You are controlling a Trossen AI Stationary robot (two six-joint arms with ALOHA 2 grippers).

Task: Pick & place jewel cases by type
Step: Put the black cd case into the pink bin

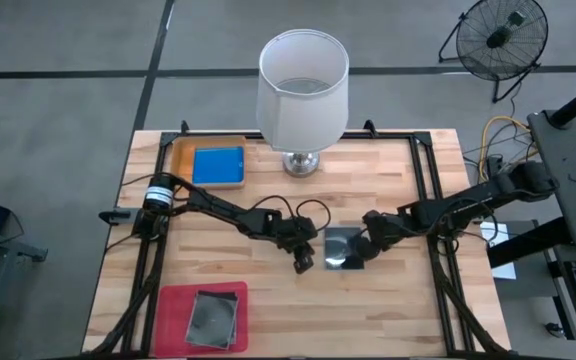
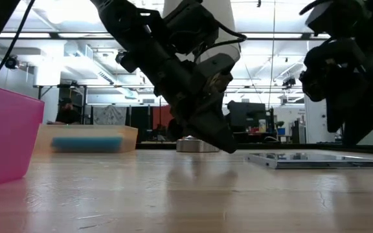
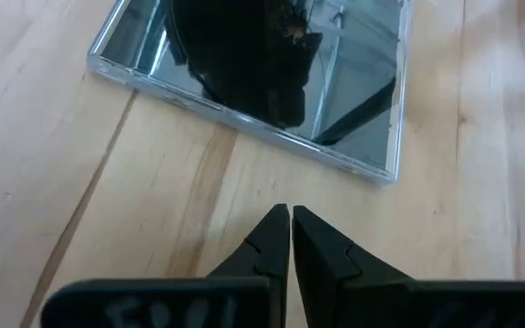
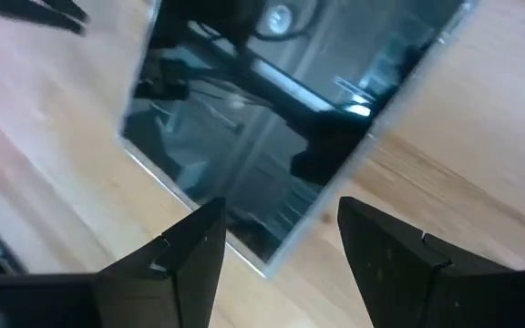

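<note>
Mid-table, a grey-transparent jewel case (image 1: 341, 248) lying flat on the wooden table (image 1: 408, 300), disc visible through its lid, flanked by both arms. Left gripper (image 3: 290, 219) lowered just beside the case's left edge, fingers pressed together, tips apart from the plastic in the left wrist view. Right gripper (image 4: 281, 214) poised over the case's right side, fingers spread, one corner of the case lying between them in the right wrist view; contact with the case impossible to confirm.

Seen from the low view: the same case (image 2: 316, 159) flat on the wood, the left arm's gripper (image 2: 215, 136) angled down close to the tabletop beside it.

At the back left, a bright blue jewel case (image 1: 218, 165) resting in the orange tray (image 1: 180, 158). At the front left, a second grey-transparent case (image 1: 212, 318) in the magenta-pink tray (image 1: 173, 310); whether more cases lie stacked beneath either one, unclear. Behind the working area, a white-shaded table lamp (image 1: 302, 90) on a metal base, at the back of the table.
</note>
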